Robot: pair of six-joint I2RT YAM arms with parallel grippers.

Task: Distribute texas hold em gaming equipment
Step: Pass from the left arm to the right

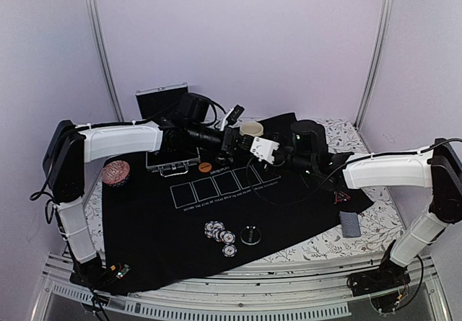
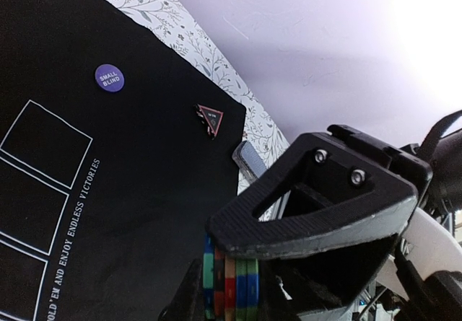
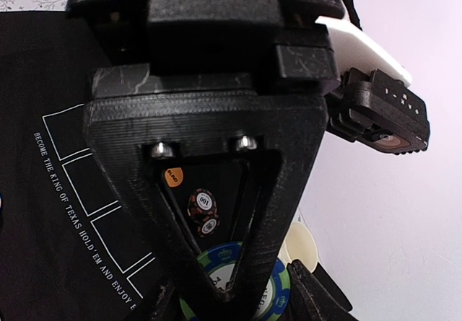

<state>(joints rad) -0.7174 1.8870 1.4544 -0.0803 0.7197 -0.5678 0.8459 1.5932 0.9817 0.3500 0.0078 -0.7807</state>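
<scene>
Striped chips (image 2: 231, 283) are pinched edge-on by the left gripper (image 2: 227, 303) over open black felt (image 2: 144, 191); a round green-rimmed chip (image 3: 280, 286) is flanked by the right gripper (image 3: 231, 296), hold not discernible

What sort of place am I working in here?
Probably a staged poker table in a pale-walled booth: a black Texas Hold'em mat, striped poker chips and an open metal case show it.
</scene>
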